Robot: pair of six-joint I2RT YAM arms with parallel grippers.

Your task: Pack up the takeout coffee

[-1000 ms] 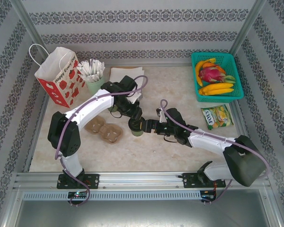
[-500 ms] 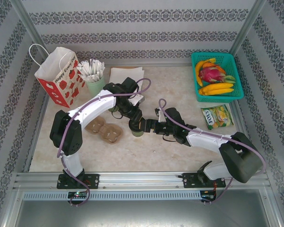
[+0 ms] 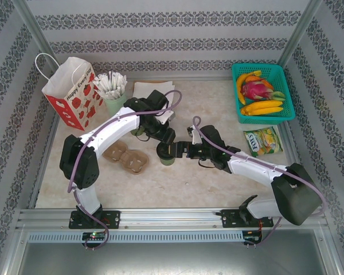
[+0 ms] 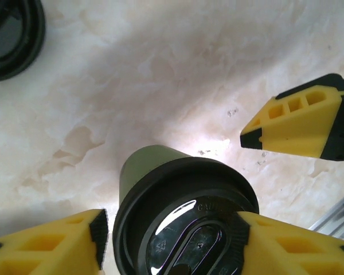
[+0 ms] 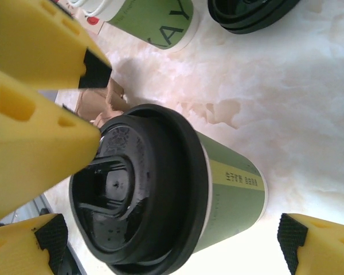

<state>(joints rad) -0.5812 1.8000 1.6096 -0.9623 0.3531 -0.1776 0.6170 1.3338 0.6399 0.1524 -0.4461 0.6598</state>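
Item: takeout coffee (image 3: 166, 153), lidded, upright mid-table (image 3: 178, 183), well apart from the paper bag (image 3: 71, 91).
Left gripper (image 4: 169, 229): jaws parted, straddling the lid, not clamped.
Right gripper (image 5: 169, 238): jaws wide, cup between them, ungripped.
Status: nothing packed yet; you have the grasp and the whole carry left.
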